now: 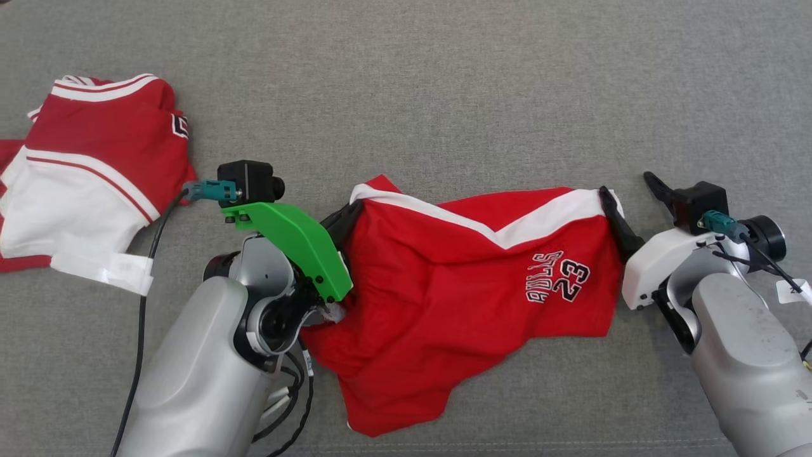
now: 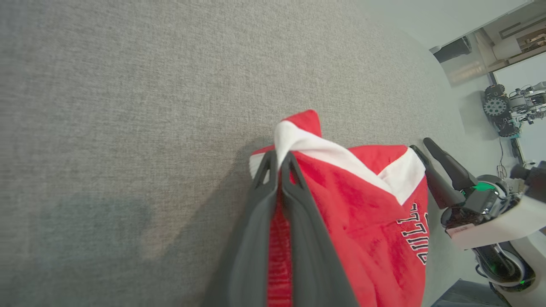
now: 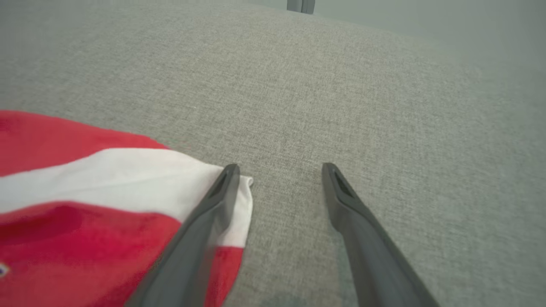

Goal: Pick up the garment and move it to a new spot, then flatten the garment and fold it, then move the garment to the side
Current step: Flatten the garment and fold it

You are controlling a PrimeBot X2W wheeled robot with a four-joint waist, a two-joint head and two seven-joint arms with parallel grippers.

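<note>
The garment (image 1: 457, 285), red with a white band and "BULLS 23" printed on it, lies rumpled on the grey cloth surface in the middle of the head view. My left gripper (image 1: 342, 221) is shut on the left corner of its white band; the left wrist view shows the two fingers (image 2: 279, 157) pinched together on that band of the garment (image 2: 367, 204). My right gripper (image 1: 634, 197) stands open at the band's right corner. In the right wrist view one finger of that gripper (image 3: 280, 168) rests on the garment's (image 3: 85, 221) white corner, the other over bare surface.
A second red and white garment (image 1: 95, 171) lies bunched at the far left of the head view, with a black cable (image 1: 143, 304) running past it. The left wrist view shows the surface's far edge and a wheeled machine (image 2: 503, 106) beyond.
</note>
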